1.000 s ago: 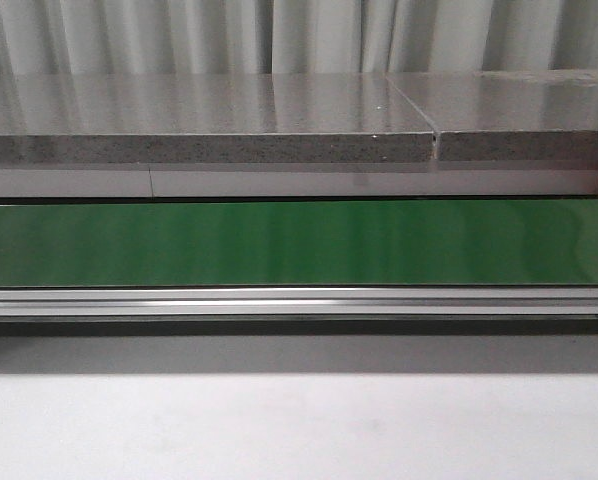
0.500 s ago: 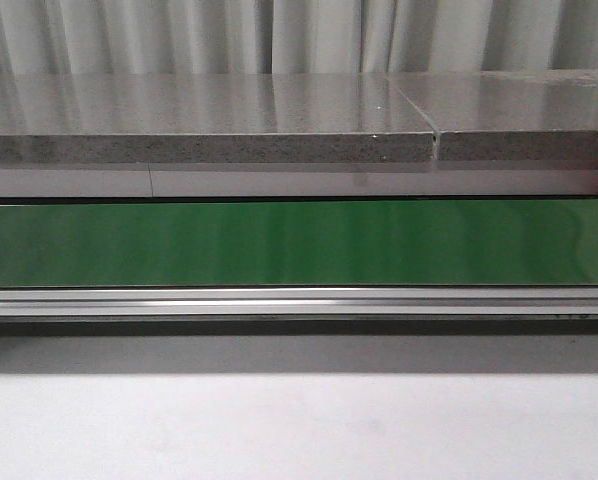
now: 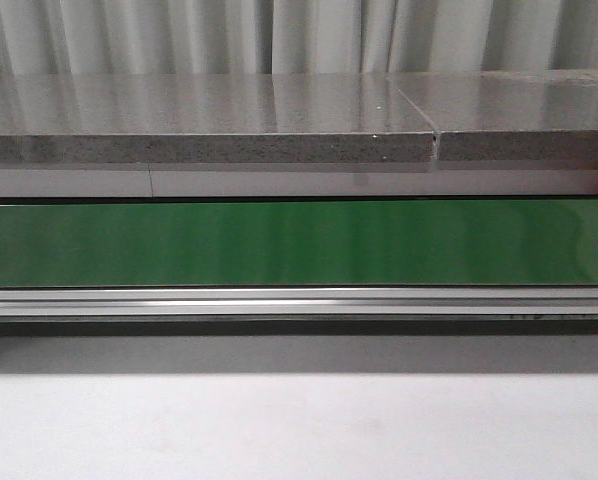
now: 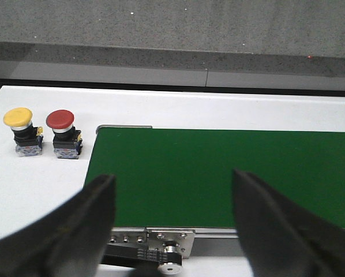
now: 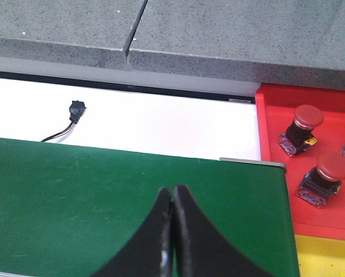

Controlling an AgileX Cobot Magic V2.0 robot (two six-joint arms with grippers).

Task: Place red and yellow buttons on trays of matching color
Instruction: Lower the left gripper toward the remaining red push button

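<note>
Two red buttons [image 5: 304,130] already sit in the red tray [image 5: 276,115], past the right gripper [image 5: 172,231], its fingers pressed together. Beyond the left gripper [image 4: 172,219], fingers spread, one yellow button [image 4: 19,131] and one red button [image 4: 63,134] wait on the white table [image 4: 40,184] beside the green belt [image 4: 218,167].

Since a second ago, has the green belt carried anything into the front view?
No. The green belt is bare, and its edges sit at the same place against the metal rail below it.

The front camera is facing forward, low; both wrist cameras are looking down closely, all sharing the long green conveyor belt [image 3: 299,242] [image 4: 230,173] [image 5: 103,196].
</note>
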